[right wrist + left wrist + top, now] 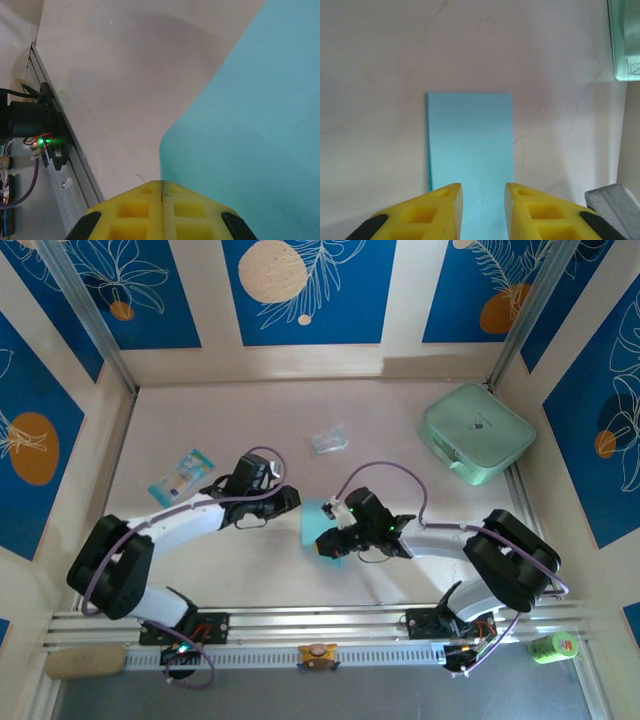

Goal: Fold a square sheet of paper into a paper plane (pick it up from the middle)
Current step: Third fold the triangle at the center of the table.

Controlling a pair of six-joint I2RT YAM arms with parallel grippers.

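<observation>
Top external: both arms bend inward, well left of the mint-green case (478, 432). Right gripper (333, 543), fingers pressed together, pinches the square sheet of paper (310, 523); left gripper (290, 502), jaws parted, faces its other edge.

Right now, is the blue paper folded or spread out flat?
Folded, it seems: the paper shows as a narrow rectangle, not a square. The right gripper pinches one edge, shut.

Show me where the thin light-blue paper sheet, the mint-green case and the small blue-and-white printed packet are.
light-blue paper sheet (470, 142): left wrist view, its middle.
mint-green case (477, 432): top external view, lid centre.
blue-and-white packet (181, 476): top external view, its middle.
</observation>
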